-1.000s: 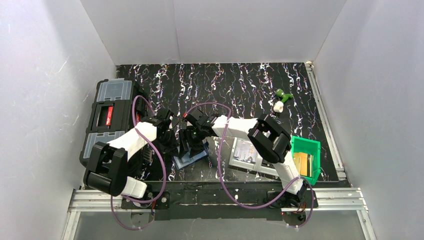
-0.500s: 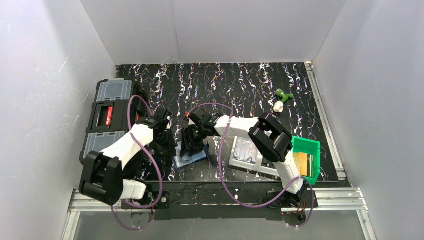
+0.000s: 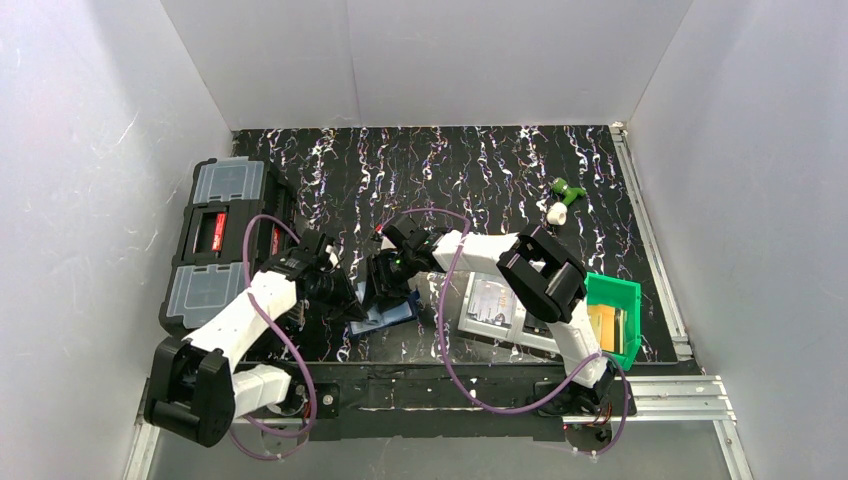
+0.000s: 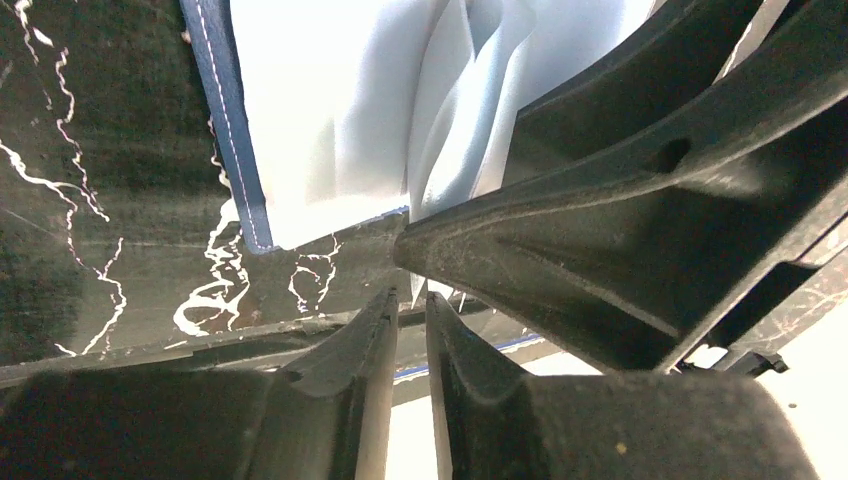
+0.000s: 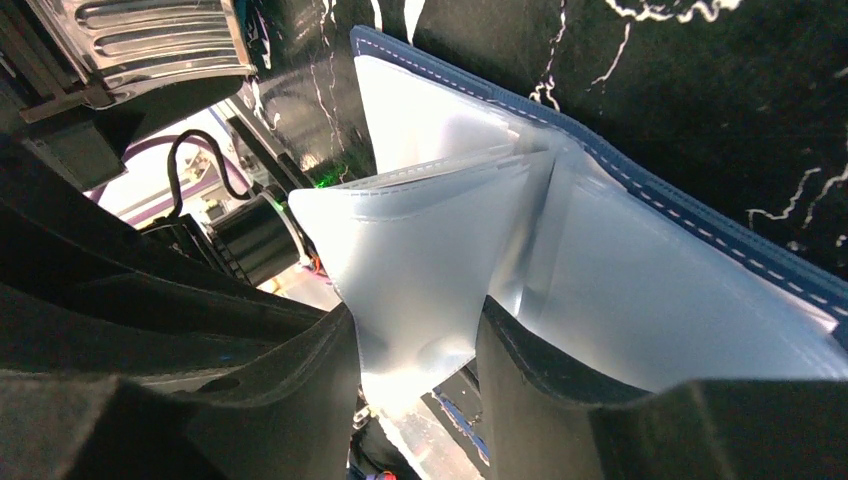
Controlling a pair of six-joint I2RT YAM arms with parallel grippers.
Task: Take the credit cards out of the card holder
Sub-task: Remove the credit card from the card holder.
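The navy card holder (image 3: 385, 316) lies open on the black marbled table near the front, pale blue sleeves up. My right gripper (image 3: 386, 287) stands over it. In the right wrist view the right gripper (image 5: 415, 340) is open around raised clear sleeves (image 5: 430, 250), above the holder's stitched navy edge (image 5: 640, 190). My left gripper (image 3: 345, 297) sits at the holder's left edge. Its fingertips (image 4: 385, 300) stand a narrow gap apart, nothing between them, a sleeve corner just beyond. No card shows in the sleeves (image 4: 340, 110). A gold-tan credit card (image 3: 603, 326) lies in the green bin.
A black toolbox (image 3: 215, 240) with clear lids stands at the left. A grey tray (image 3: 490, 302) and the green bin (image 3: 627, 292) sit to the right of the holder. A small green and white object (image 3: 561, 200) lies at the back right. White walls surround the table.
The left arm has drawn back toward the front left, and its jaws have gone from shut to slightly apart. The right jaws have narrowed around the sleeves.
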